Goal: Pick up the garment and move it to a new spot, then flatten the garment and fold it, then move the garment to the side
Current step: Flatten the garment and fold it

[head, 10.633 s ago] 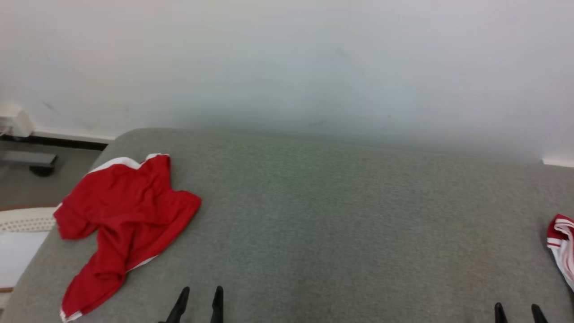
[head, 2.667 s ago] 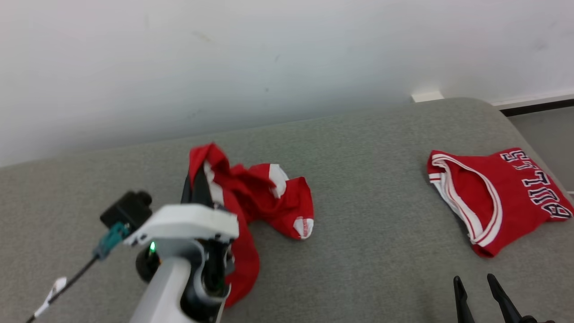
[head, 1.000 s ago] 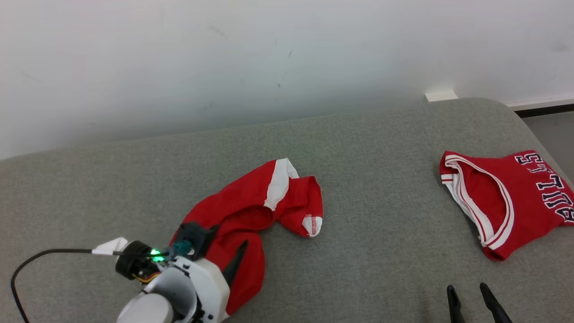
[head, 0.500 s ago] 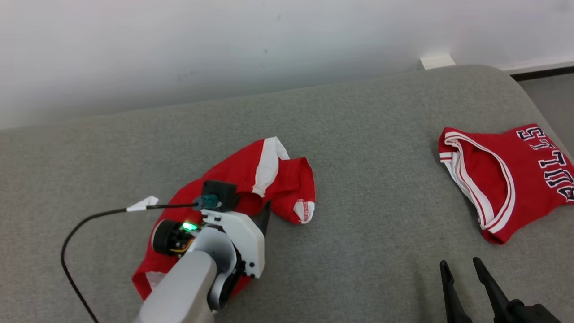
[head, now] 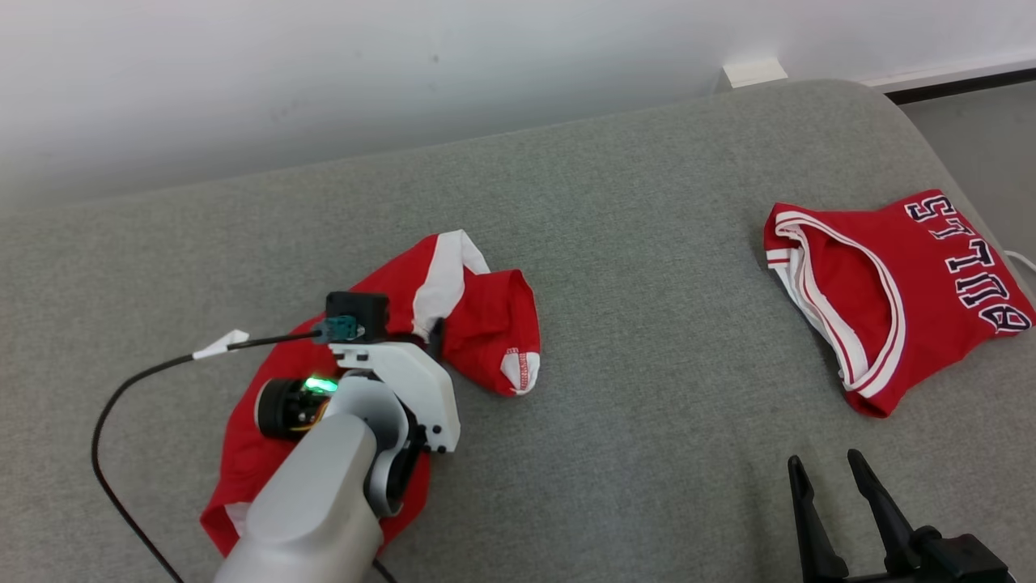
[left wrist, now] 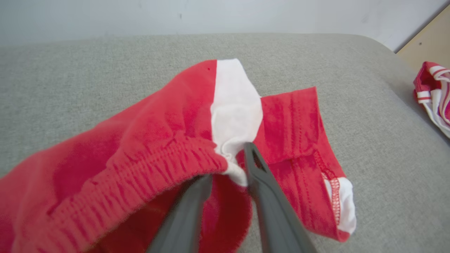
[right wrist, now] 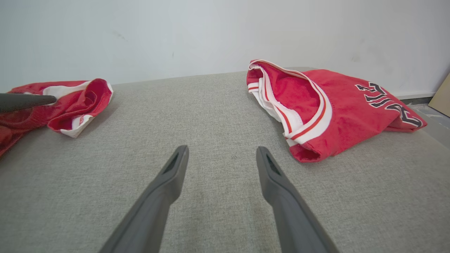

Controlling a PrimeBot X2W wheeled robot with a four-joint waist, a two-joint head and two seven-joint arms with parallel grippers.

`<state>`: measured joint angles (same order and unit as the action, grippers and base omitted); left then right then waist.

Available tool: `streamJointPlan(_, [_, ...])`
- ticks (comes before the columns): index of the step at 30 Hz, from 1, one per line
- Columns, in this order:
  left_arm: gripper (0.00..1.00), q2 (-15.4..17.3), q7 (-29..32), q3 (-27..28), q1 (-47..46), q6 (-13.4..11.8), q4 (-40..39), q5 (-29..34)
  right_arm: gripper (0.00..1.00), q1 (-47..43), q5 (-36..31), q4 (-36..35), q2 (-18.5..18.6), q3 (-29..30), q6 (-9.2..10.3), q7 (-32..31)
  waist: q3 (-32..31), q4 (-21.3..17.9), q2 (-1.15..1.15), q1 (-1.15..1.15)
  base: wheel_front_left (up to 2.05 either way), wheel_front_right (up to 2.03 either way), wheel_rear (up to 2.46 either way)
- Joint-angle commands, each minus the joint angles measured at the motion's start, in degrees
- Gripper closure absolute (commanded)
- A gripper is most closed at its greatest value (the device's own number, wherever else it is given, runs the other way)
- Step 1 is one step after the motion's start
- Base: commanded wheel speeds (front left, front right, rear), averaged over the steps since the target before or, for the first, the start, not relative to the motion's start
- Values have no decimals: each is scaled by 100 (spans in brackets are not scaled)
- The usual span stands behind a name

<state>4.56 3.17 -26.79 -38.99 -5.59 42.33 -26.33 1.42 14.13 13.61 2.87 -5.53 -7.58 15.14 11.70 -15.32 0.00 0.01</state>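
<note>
Two dark fingers of the left gripper [left wrist: 227, 163] are set either side of the elastic waistband of the red shorts [head: 486, 316], partly apart; whether the cloth is pinched cannot be told. The shorts are crumpled at centre-left of the head view on the grey cushion [head: 647, 243], stretched from lower left to upper right, directly under that arm. The right gripper [head: 824, 460], jaws spread and empty, is seen at lower right, well apart.

Hidden and cut-off parts around the red shorts [head: 486, 316]
In the head view the left arm [head: 324, 494] covers the shorts' middle. In the left wrist view one finger [left wrist: 190, 207] of the left gripper [left wrist: 228, 163] ends under the waistband, so the pinch cannot be judged. The jersey [left wrist: 430, 88] is cut by the right edge, and the hem print [head: 514, 364] is too small to read.
</note>
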Motion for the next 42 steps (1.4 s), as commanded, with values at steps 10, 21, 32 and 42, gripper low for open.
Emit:
streamJointPlan(10, [100, 133, -508, 313, -767, 84, 209, -202, 0, 81, 71, 69, 8, 6, 18, -5, -100, -159, 0, -1, 0, 0, 0])
streamJointPlan(21, [100, 566, -619, 622, -2176, 463, 254, -366, 0, -46, 86, 140, 8, -58, 18, -5, -441, -556, 0, -1, 0, 0, 0])
streamJointPlan(32, [100, 514, -312, 467, -2630, 1222, -228, -881, 0, -233, 108, 141, 8, 66, 17, -5, -615, -600, 0, -1, 0, 0, 0])
streamJointPlan(42, [100, 523, 467, -1131, 50, 1304, -2420, -1782, 0, -424, -26, 147, 8, 234, 17, -5, -832, -80, 0, -1, 0, 0, 0])
